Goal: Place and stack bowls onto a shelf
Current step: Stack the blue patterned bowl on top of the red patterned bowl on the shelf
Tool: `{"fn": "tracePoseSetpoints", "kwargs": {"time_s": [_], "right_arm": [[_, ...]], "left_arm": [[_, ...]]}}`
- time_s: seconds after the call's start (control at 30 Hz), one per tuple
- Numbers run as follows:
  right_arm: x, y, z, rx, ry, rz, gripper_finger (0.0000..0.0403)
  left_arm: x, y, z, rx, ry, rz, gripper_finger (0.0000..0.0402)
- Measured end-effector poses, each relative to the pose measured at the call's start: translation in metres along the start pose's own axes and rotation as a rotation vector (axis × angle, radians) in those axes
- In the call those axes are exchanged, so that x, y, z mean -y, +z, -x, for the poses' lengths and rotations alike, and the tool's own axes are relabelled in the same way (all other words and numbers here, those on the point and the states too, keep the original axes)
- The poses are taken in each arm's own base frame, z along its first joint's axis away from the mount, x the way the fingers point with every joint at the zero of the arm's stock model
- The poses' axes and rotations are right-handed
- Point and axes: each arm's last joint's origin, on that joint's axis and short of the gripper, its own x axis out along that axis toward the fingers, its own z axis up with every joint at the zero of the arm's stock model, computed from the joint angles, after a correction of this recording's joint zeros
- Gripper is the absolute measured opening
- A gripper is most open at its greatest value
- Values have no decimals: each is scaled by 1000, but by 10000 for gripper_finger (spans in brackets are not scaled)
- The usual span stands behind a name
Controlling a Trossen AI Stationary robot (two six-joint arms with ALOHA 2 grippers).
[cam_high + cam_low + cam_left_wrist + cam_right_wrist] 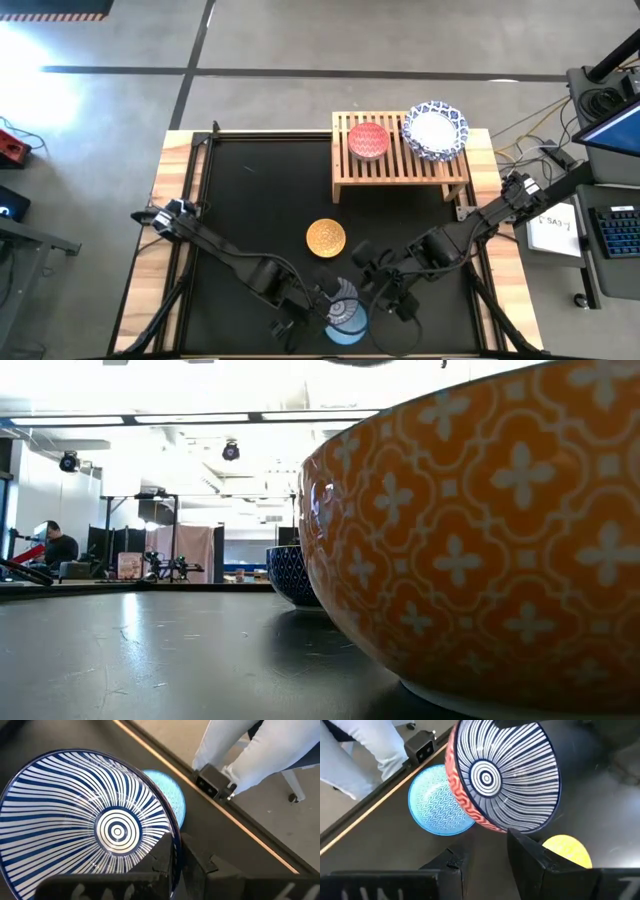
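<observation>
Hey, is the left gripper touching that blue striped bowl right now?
Touching. In the left wrist view the left gripper has its fingers pinching the rim of the striped bowl, one inside and one outside, above the light blue bowl.

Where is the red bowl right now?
In the high view, the red bowl sits on the wooden shelf, on its left part, beside the stacked white bowls.

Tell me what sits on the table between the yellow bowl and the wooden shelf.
Nothing. In the high view, only bare black tabletop separates the yellow bowl from the wooden shelf holding the red bowl.
</observation>
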Motion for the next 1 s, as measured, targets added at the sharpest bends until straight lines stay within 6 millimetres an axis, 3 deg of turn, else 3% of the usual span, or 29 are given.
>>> {"fn": "tracePoseSetpoints", "kwargs": {"time_s": [0.47,1.0], "right_arm": [[-1,11,1,146,93,158,98],[-5,14,-3,216,224,196,91]], "left_arm": [[-5,6,5,58,9,-139,9],[-17,12,11,132,35,-258,9]]}}
